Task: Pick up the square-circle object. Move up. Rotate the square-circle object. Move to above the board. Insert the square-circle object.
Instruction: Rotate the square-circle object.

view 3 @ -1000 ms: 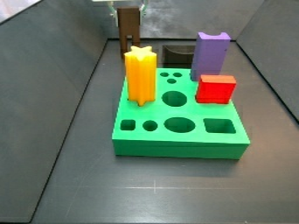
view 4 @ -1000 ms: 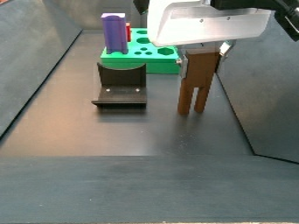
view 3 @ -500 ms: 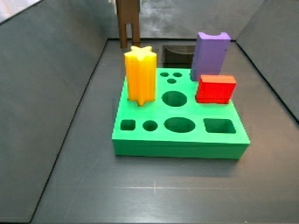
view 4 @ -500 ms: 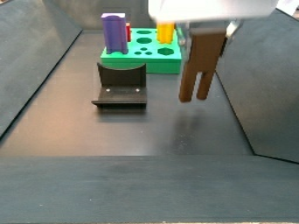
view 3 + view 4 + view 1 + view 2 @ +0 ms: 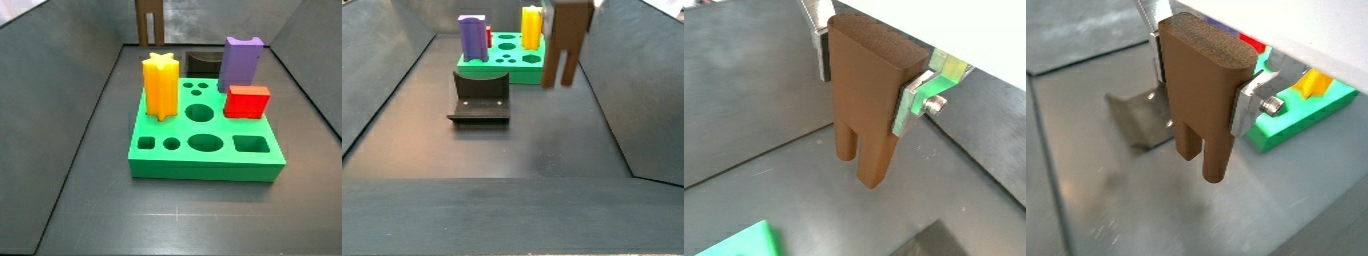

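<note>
The square-circle object (image 5: 567, 45) is a tall dark-brown block hanging upright well above the floor, its two legs pointing down. My gripper (image 5: 863, 98) is shut on its upper part, with a silver finger (image 5: 914, 98) pressed on each narrow end, as both wrist views show (image 5: 1204, 95). In both side views the gripper body is out of frame above the block (image 5: 150, 22). The board (image 5: 207, 150) is a bright-green slab with shaped holes; the block hangs beyond its far end in one side view and beside it (image 5: 509, 65) in another.
On the board stand a yellow star peg (image 5: 160, 85), a purple notched block (image 5: 241, 60) and a small red cube (image 5: 247, 100). The dark fixture (image 5: 480, 95) stands on the floor next to the board. Grey walls slope up on both sides.
The gripper has risen with the square-circle object: it left the floor and now hangs high, and the gripper body has gone out of the top of both side views.
</note>
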